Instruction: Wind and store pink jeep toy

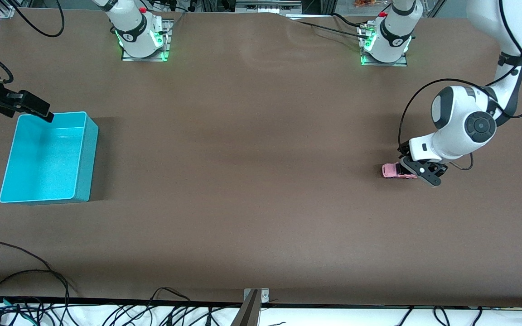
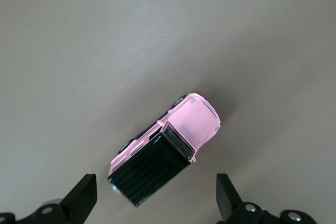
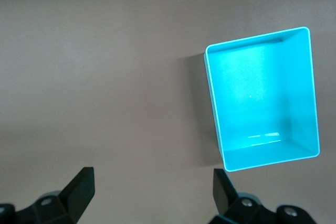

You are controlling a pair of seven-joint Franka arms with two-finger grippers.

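While the left gripper (image 2: 156,198) hung low over the pink jeep toy (image 1: 398,171) with its jaws spread wide and holding nothing, the toy stood on its wheels on the bench (image 1: 252,190) toward the left arm's end, untouched. Seen from the left wrist, the toy lay skewed to the line between the fingertips (image 2: 84,195), its black roof panel nearest them and its pink bonnet pointing away. The step in hand appeared to be the approach for the first grasp. To do it well, the wrist would probably need to turn until the jaws faced the toy's two long sides squarely, then descend so the pads closed on the body above the wheels, leaving them free to roll for winding. Closing on the skewed toy could pivot it out of the grip. The right gripper (image 3: 152,195) waited, jaws likewise apart and empty, up over the edge of the turquoise bin (image 1: 84,149), which stood empty well apart at the right arm's end.
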